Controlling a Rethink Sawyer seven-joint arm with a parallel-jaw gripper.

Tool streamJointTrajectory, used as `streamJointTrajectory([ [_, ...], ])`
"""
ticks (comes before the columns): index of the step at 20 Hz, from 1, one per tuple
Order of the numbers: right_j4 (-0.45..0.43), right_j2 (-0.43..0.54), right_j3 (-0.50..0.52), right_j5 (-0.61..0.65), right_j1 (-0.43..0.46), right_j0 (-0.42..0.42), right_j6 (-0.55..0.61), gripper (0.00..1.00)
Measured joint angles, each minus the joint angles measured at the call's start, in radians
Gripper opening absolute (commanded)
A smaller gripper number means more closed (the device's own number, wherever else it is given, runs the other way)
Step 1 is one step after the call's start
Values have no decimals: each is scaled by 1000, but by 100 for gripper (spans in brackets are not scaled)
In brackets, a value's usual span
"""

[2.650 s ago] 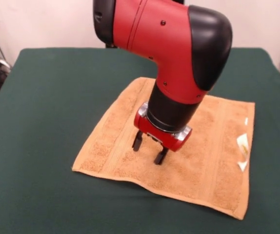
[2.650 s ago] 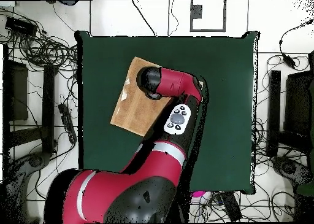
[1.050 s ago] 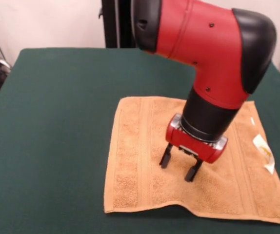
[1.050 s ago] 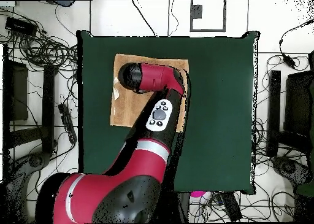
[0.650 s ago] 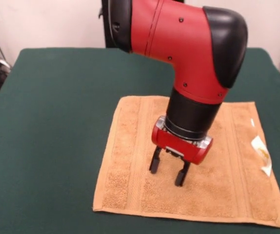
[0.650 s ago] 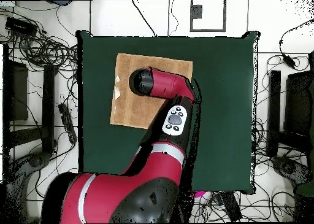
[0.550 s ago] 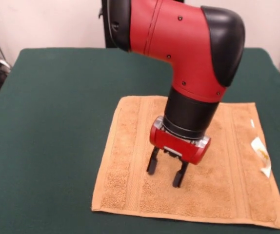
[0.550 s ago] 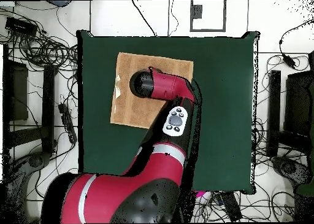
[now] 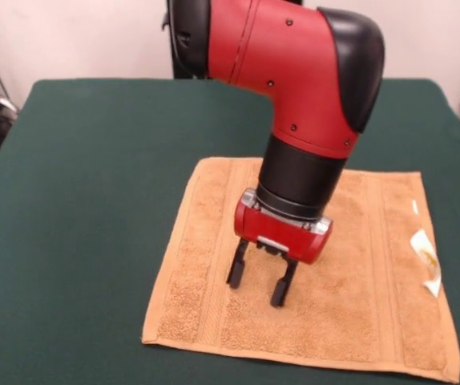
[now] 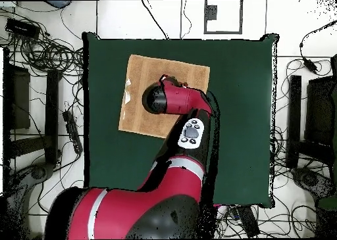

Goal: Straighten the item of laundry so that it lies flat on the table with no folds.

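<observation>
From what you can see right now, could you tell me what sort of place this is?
Most likely a robotics lab. A red and black arm works over a towel on a green-covered table, and the overhead view shows cables tangled on the floor around it.

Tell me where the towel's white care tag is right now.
In the front view the care tag lies just inside the towel's right edge, well right of the gripper.

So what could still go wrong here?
The gripper stands open with its fingers on or just above the towel; any sideways move could drag the cloth into a new wrinkle. The towel's near edge lies close to the table edge, so a pull that way might slide it off.
</observation>
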Motion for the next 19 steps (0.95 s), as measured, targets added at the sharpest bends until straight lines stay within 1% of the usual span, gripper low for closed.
streamJointTrajectory([
  [6,-39,48,42,0,-41,-55,0,100],
  [14,-82,76,88,17,-79,-126,0,100],
  [19,-100,76,109,31,-93,-131,0,100],
])
